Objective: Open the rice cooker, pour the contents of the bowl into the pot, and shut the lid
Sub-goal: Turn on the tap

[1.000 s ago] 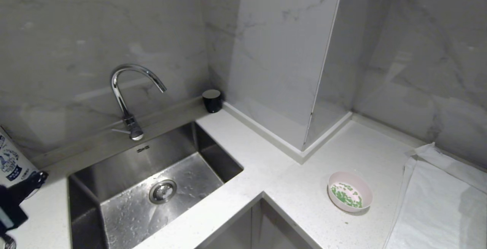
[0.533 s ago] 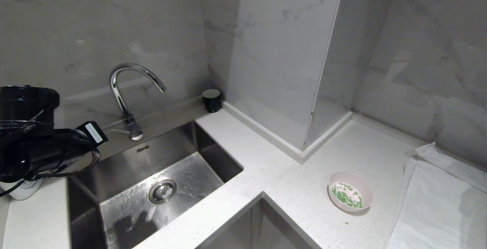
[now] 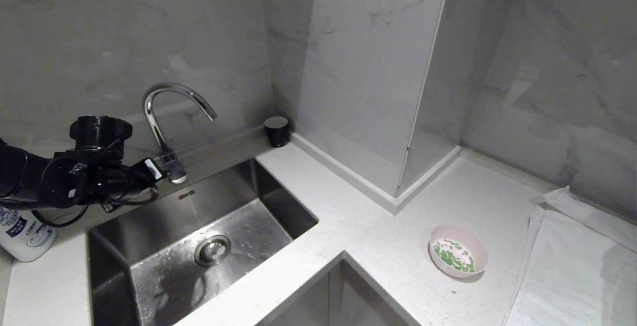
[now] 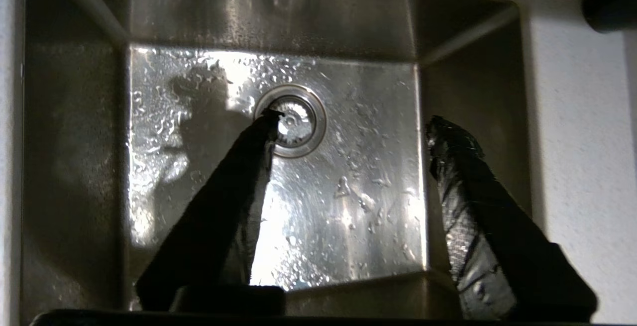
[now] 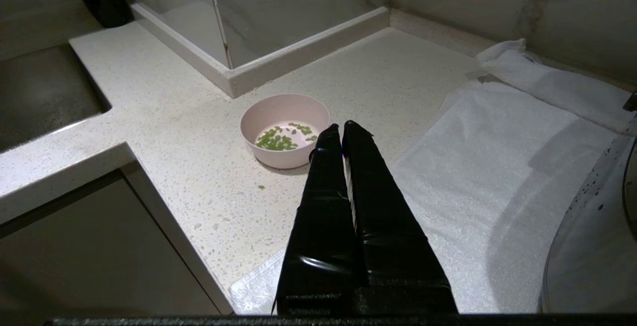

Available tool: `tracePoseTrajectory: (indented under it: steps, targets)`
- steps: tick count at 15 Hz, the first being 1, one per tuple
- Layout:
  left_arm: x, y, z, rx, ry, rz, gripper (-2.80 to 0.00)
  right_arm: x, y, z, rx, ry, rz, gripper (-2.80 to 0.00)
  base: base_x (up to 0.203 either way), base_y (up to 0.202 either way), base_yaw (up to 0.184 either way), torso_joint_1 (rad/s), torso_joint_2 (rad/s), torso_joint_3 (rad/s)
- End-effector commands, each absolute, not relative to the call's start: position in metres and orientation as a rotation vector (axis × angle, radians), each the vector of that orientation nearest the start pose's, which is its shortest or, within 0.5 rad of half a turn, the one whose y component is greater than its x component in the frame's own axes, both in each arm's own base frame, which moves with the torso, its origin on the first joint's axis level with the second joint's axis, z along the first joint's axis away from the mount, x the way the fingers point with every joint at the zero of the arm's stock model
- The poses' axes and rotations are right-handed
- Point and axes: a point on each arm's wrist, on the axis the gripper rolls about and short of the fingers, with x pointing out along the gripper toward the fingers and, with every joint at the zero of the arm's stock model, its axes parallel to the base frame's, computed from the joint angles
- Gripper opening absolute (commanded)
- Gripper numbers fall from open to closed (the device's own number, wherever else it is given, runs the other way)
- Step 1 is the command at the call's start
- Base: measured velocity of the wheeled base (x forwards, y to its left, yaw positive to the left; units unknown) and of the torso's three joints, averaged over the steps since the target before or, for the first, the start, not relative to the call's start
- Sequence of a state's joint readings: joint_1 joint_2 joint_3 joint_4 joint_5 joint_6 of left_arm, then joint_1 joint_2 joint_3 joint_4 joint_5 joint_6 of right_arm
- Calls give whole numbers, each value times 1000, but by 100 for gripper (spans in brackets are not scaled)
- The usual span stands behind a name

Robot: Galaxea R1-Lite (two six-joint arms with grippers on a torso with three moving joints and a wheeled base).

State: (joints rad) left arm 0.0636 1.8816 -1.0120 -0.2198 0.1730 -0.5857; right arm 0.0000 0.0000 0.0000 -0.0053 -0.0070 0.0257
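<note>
The small pink bowl [image 3: 457, 250] stands on the white counter at the right, with green pieces [image 3: 454, 256] inside. In the right wrist view the bowl [image 5: 284, 129] lies just beyond my right gripper [image 5: 341, 127], which is shut and empty above the counter; one green piece [image 5: 261, 186] lies loose beside the bowl. My left arm [image 3: 74, 181] reaches over the sink's left rim near the faucet. My left gripper [image 4: 354, 119] hangs open and empty above the sink drain [image 4: 291, 121]. Only part of the rice cooker shows, at the right edge of the right wrist view.
A steel sink [image 3: 164, 276] fills the lower left, with a curved faucet [image 3: 164, 117] behind it. A black cup [image 3: 277, 131] stands in the corner by a marble pillar [image 3: 378, 92]. A white towel [image 3: 572, 266] covers the counter at right. A white bottle [image 3: 22, 231] stands far left.
My left arm has come up from the lower left corner and swung out over the sink's left rim toward the faucet. The bowl has not moved.
</note>
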Motion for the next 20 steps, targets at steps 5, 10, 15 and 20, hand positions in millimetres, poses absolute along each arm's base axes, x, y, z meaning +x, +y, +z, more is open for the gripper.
tracePoseTrajectory:
  steps: [5,10,15,20]
  targets:
    - [400,53,92,-486,514,439,0,-23,0,75,26,-3,-7,-280,0,0,0,0,0,0]
    - [424,70,78,-471,460,452,0,-23,0,75,26,-4,-7,-280,0,0,0,0,0,0]
    - [439,81,81,-480,409,461,0,-23,0,76,26,-4,-8,-280,0,0,0,0,0,0]
    - [461,85,76,-467,358,507,0,-23,0,75,26,-3,-6,-280,0,0,0,0,0,0]
